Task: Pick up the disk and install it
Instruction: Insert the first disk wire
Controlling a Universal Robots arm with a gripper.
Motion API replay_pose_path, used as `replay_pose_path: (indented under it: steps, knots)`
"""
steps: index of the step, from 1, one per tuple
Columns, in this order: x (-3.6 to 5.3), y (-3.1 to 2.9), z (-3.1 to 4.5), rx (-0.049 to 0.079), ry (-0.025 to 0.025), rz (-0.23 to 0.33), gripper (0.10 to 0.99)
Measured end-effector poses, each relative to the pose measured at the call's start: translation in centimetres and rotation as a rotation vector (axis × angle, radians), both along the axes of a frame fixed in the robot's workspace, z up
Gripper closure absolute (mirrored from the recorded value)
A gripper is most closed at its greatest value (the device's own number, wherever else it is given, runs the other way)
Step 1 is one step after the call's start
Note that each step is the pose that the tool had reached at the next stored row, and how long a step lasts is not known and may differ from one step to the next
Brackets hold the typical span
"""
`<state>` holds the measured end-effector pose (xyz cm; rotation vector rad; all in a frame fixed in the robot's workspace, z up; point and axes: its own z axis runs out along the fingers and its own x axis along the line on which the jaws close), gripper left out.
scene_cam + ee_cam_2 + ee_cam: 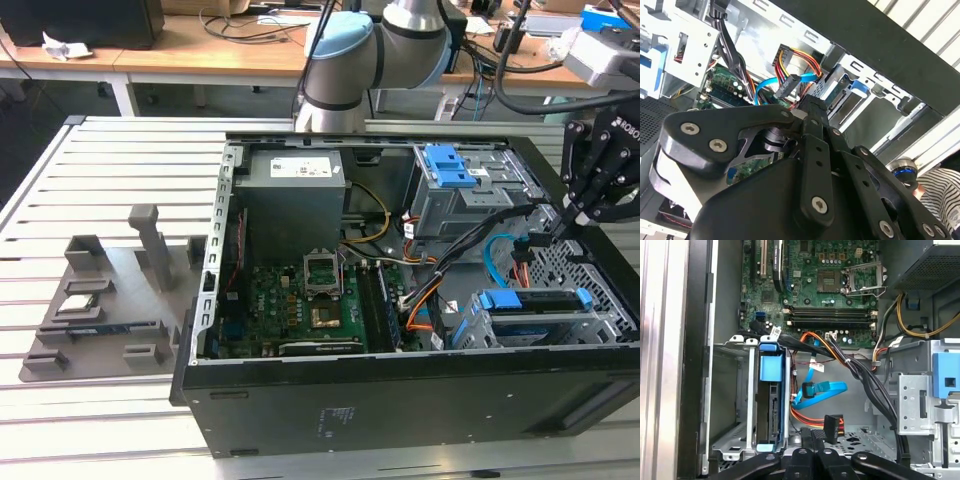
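Note:
The disk (772, 405), silver metal in a bright blue bracket, sits on edge inside the grey drive cage (735, 390) at the case's front corner. In the exterior view the disk (530, 302) lies in the cage at the right of the open case. My gripper (812, 435) hangs above the case floor beside that cage, apart from the disk, with its black fingers (804, 436) pressed together. A black plug (833, 423) on red, orange and yellow wires lies just off the fingertips. In the exterior view the gripper (558, 224) is over the case's right side.
An upper bay with a blue latch (450, 165) stands behind the cage. Blue flat cables (820, 390) and black cable bundles (865, 380) cross the gap. The motherboard (300, 300) and power supply (295, 195) fill the open case's left in the exterior view. A grey fixture plate (100, 300) lies outside. A striped sleeve (940, 185) is nearby.

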<state>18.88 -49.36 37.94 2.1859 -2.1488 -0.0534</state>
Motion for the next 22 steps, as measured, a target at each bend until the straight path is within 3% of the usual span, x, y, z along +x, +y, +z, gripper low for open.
replay_pose_path:
  steps: [8, 15, 19, 20, 21, 22]
  knots:
    - [-0.06, 1.10, -1.06, 0.000, -0.0001, 0.000, 0.980]
    - [-0.07, 2.98, -1.39, 0.000, 0.0000, 0.000, 0.980]
    - [-0.06, 3.05, -1.40, 0.000, -0.0001, 0.000, 0.980]
    - [-0.06, 3.06, -1.40, 0.000, 0.0000, 0.000, 0.851]
    - [-0.10, 3.21, -2.44, -0.020, 0.0000, 0.000, 0.725]
    - [-0.19, 2.46, -2.71, -0.053, -0.0001, 0.000, 0.725]
